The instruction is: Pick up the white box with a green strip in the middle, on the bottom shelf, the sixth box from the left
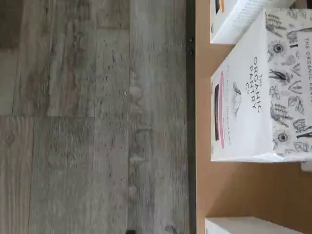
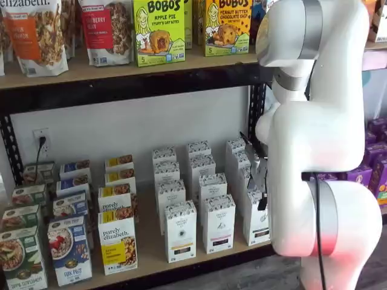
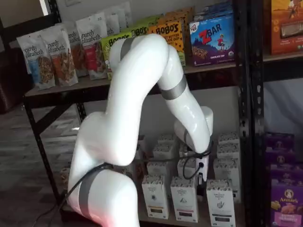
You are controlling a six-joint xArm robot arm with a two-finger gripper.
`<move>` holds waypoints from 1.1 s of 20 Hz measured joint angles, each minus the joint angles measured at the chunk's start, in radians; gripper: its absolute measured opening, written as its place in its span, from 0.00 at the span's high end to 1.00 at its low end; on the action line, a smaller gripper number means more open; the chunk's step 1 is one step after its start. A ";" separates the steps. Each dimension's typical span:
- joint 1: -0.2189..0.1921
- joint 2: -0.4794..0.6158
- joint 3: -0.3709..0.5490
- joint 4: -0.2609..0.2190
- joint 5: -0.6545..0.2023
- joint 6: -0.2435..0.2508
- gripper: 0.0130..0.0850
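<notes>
arm nearest the cameras in both shelf views, white, bent down in front of the bottom shelf. its wrist hangs low over the right-hand white cartons. jaws sit down among that group, mostly hidden by the arm's body and a black cable; they are spread wide, released, nothing in them.

wrist view, turned on its side: grey plank floor, then the shelf's black front rail, then tan board. one white carton marked "the organic pantry co", flower-sketch top, pink stripe and dark band on its front, stands just behind the rail. two more white cartons cut off by the frame, one each side of it, apart from it.

white box stands upright in the front row of the bottom shelf, rightmost of the white cartons, half covered by the arm; seen clear in a shelf view. band colour too small to tell. like cartons in rows behind it.

further back and up: upper shelf with granola bags and bobo's boxes.
</notes>
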 joint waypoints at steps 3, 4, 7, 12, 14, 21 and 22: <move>-0.008 0.037 -0.059 -0.074 0.046 0.063 0.00; -0.009 0.049 -0.076 -0.079 0.052 0.068 0.00; -0.011 0.077 -0.111 -0.082 0.057 0.069 0.00; -0.014 0.121 -0.160 -0.130 0.050 0.110 0.00; -0.015 0.140 -0.180 -0.151 0.048 0.127 0.00; -0.012 0.227 -0.296 -0.180 0.061 0.159 0.00; -0.012 0.241 -0.317 -0.199 0.066 0.177 0.00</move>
